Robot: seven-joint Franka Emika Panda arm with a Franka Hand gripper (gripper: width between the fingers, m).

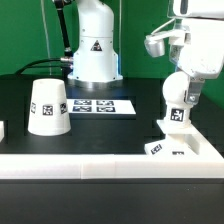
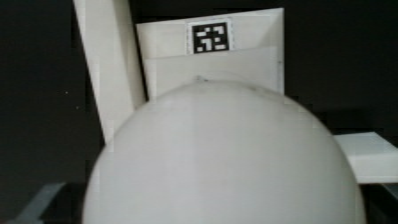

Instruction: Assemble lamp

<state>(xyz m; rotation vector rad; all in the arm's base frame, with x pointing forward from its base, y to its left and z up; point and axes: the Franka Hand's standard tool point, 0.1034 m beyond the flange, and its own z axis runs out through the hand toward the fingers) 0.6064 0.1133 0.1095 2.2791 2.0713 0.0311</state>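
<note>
My gripper [image 1: 181, 92] is shut on the white bulb [image 1: 177, 112] and holds it upright, round head up, just above the flat square base [image 1: 168, 149] at the exterior view's right. In the wrist view the bulb's round head [image 2: 214, 155] fills most of the picture and my fingers show at the lower corners. Beyond it lies the base [image 2: 222, 55] with a square tag on it. The truncated-cone shade [image 1: 49, 107] stands on the black table at the exterior view's left, well apart from the gripper.
The marker board [image 1: 104, 105] lies flat in front of the white robot pedestal [image 1: 93, 50]. A white rail [image 1: 90, 166] runs along the table's front edge and shows beside the base in the wrist view [image 2: 103, 60].
</note>
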